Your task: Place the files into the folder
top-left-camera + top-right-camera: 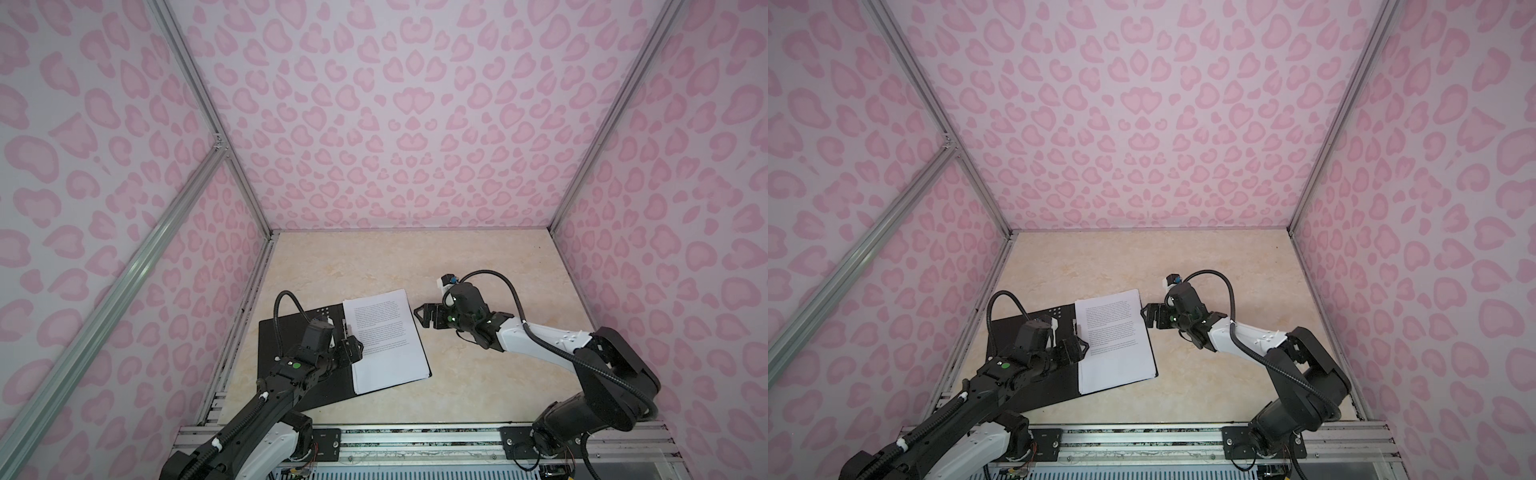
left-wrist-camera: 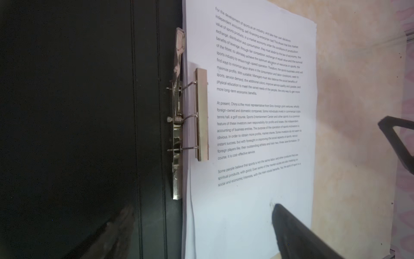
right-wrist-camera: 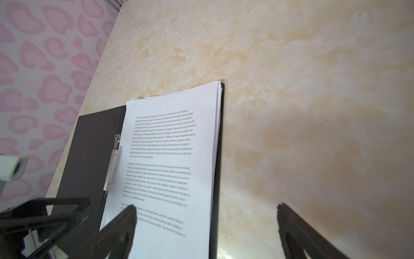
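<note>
The folder (image 1: 268,353) (image 1: 1007,332) lies open on the left of the table, black inside up. The files (image 1: 386,332) (image 1: 1117,332), a stack of white printed sheets, rest on its right half. The metal clip (image 2: 201,114) (image 3: 113,161) at the spine has its bar over the sheets' (image 2: 246,201) left edge. My left gripper (image 1: 353,347) (image 1: 1077,347) (image 2: 201,224) hangs open over that edge, holding nothing. My right gripper (image 1: 424,316) (image 1: 1150,316) (image 3: 206,213) is open beside the stack's (image 3: 174,157) far right side, with nothing between its fingers.
The marbled beige table (image 1: 478,374) extends right of and behind the folder. Pink patterned walls (image 1: 374,124) close in three sides. An aluminium rail (image 1: 415,440) runs along the front edge, where both arm bases are mounted.
</note>
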Available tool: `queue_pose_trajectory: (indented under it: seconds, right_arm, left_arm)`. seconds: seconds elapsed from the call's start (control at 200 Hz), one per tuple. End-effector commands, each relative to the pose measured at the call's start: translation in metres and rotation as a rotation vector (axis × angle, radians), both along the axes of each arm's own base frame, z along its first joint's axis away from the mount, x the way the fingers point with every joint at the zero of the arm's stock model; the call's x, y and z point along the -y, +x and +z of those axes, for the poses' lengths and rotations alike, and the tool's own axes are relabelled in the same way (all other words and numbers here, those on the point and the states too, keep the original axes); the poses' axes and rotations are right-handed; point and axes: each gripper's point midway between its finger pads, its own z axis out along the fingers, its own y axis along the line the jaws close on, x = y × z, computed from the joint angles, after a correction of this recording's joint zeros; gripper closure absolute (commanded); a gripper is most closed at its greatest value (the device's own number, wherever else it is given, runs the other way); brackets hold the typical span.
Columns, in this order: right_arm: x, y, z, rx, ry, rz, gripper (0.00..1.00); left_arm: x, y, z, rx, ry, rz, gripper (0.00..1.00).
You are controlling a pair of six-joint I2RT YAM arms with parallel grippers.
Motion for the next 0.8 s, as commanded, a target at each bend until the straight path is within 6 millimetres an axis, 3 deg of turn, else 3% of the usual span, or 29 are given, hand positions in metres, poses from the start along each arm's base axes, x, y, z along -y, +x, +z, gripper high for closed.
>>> queue_pose_trajectory:
  seconds: [0.0, 0.18, 0.425, 0.62, 0.795]
  right_arm:
    - [0.008, -0.02, -0.003, -0.024, -0.024, 0.044, 0.03]
    - [0.03, -0.037, 0.009, 0.004, -0.038, 0.027, 0.03]
    - [0.068, -0.036, 0.008, -0.012, 0.051, -0.084, 0.03]
    - [0.099, -0.032, 0.018, 0.028, 0.048, -0.195, 0.03]
    - [0.104, -0.03, 0.029, 0.059, 0.07, -0.202, 0.04]
  left_arm:
    - [0.013, 0.017, 0.007, 0.071, -0.035, -0.042, 0.03]
    - [0.024, 0.021, -0.001, 0.042, -0.06, -0.075, 0.03]
    - [0.049, 0.029, -0.009, 0.022, -0.059, -0.144, 0.03]
    - [0.096, 0.042, -0.003, 0.041, -0.032, -0.24, 0.03]
    - [0.146, 0.062, -0.003, 0.04, -0.039, -0.299, 0.03]
